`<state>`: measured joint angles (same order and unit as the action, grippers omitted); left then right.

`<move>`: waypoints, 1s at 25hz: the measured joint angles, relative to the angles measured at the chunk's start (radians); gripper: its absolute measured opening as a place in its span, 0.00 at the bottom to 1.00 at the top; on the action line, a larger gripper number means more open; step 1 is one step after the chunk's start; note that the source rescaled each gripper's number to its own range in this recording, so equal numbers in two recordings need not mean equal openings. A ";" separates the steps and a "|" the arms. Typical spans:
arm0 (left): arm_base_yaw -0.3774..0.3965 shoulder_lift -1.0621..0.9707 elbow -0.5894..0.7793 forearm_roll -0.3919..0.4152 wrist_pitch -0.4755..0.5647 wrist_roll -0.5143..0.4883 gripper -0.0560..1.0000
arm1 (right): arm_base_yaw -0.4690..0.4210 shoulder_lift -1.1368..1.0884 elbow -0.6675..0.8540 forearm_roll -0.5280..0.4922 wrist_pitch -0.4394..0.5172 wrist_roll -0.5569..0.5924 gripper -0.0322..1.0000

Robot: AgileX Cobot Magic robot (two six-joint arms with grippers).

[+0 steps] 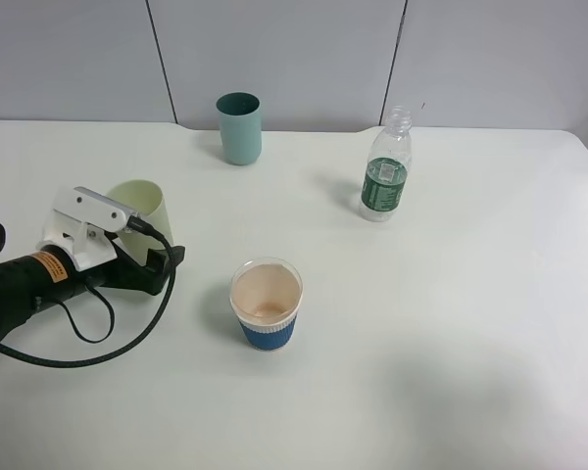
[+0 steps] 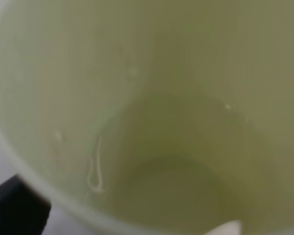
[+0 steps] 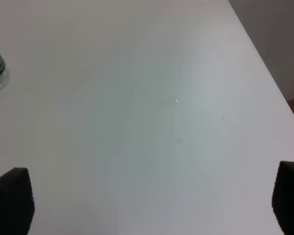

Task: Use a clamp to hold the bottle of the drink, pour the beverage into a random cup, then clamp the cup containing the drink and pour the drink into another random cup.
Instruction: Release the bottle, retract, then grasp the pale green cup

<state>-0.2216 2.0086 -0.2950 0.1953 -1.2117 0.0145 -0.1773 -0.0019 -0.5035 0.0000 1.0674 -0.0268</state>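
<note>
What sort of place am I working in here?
Probably a lab test bench, not a kitchen: a plain white table, grey wall panels behind it, and only staged props on it: a bottle, a teal cup and a paper cup.

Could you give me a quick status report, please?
Right gripper open over white table. Left gripper at pale green plastic cup, grip unclear. Clear green-labelled plastic bottle upright, ungripped.

Teal cup (image 1: pixel 239 127) and water bottle (image 1: pixel 386 166) are set near the far edge; blue-sleeved paper cup (image 1: pixel 267 304) centrally; pale-green cup (image 1: pixel 142 208) toward the left edge.
</note>
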 joint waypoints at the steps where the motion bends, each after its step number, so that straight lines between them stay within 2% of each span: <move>1: 0.000 0.000 -0.002 0.001 0.000 -0.005 1.00 | 0.000 0.000 0.000 0.000 0.000 0.000 0.97; 5: 0.000 0.000 -0.004 0.002 0.000 -0.030 1.00 | 0.000 0.000 0.000 0.000 0.000 0.000 0.97; 7: 0.000 0.000 -0.004 0.003 0.000 -0.031 0.88 | 0.000 0.000 0.000 0.000 0.000 0.000 0.97; 8: 0.000 0.000 -0.004 0.003 0.000 -0.032 0.75 | 0.000 0.000 0.000 0.000 0.000 0.000 0.97; 12: 0.000 0.000 -0.004 0.004 0.000 -0.034 0.11 | 0.000 0.000 0.000 0.000 0.000 0.000 0.97; 13: 0.000 0.000 -0.004 0.004 0.000 -0.034 0.05 | 0.000 0.000 0.000 0.000 0.000 0.000 0.97; 25: 0.000 0.000 -0.004 0.004 0.000 -0.033 0.05 | 0.000 0.000 0.000 0.000 0.000 0.000 0.97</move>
<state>-0.2216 2.0086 -0.2992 0.1997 -1.2117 -0.0184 -0.1773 -0.0019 -0.5035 0.0000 1.0674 -0.0268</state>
